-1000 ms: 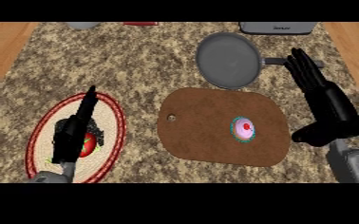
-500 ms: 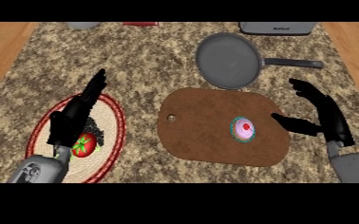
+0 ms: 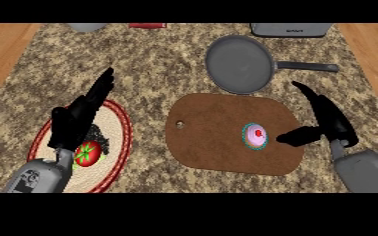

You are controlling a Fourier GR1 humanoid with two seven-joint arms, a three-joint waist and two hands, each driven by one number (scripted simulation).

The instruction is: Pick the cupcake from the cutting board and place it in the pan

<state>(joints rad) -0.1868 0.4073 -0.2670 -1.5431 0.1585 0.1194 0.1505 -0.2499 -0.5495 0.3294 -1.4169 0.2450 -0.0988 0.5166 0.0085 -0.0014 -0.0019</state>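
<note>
A speckled brown-and-tan stone counter filled nearly the whole view, with strips of pale wood floor showing past its left and right edges. Near the counter's front, right of centre, lay a brown wooden cutting board with rounded corners and a small hole by its left end. Just behind it, its rim touching or slightly overlapping the board's back edge, sat a grey pan, its handle pointing toward the counter's right edge. At the front left corner lay a round woven plate with a red rim, holding a red tomato with a green top beside a dark patch too hard to make out.

The left hand hung over that plate, fingers straight and pointing toward the counter's back, holding nothing, and it hid much of the plate's middle. The right hand stood at the board's right end, fingers bunched and curved upward and leftward, thumb stretched out leftward toward the cupcake with a gap between them; it held nothing. The cupcake, pink-frosted with a red dot and a teal wrapper, sat on the right half of the board.

Along the counter's back edge three things were cut off: a grey box-shaped appliance at the right, a red item and a grey rounded object to the left.
</note>
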